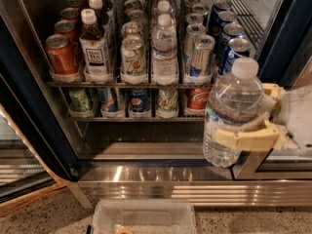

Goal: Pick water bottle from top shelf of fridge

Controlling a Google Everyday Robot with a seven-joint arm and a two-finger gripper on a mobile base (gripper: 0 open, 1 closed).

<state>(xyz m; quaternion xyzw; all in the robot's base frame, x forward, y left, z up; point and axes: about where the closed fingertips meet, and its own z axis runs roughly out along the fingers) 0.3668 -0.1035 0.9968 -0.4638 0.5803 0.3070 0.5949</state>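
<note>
Hand (242,126) clamped round bottle (234,94), low on body; bottle upright, clear of fridge (29,106), shelf (122,85) up-left of hand. Advice: firm squeeze, no tilt, back straight away from frame.

My gripper (241,130) sits low right, before the fridge (29,106), fingers (243,139) clasped round the water bottle (233,106). Fingers: cream plastic, matt, smooth. Water bottle: clear ribbed plastic, glossy, with a white plastic cap and a pale label. Top shelf (126,85): bright chrome wire with clear plastic stops. Cans (61,55): shiny metal. Tea bottle (95,48): dark, glossy, matt white label. Fridge base (161,177): stainless steel, mirror-bright. Bin (146,213): cloudy clear plastic. Floor (44,218): speckled, rough-looking.
</note>
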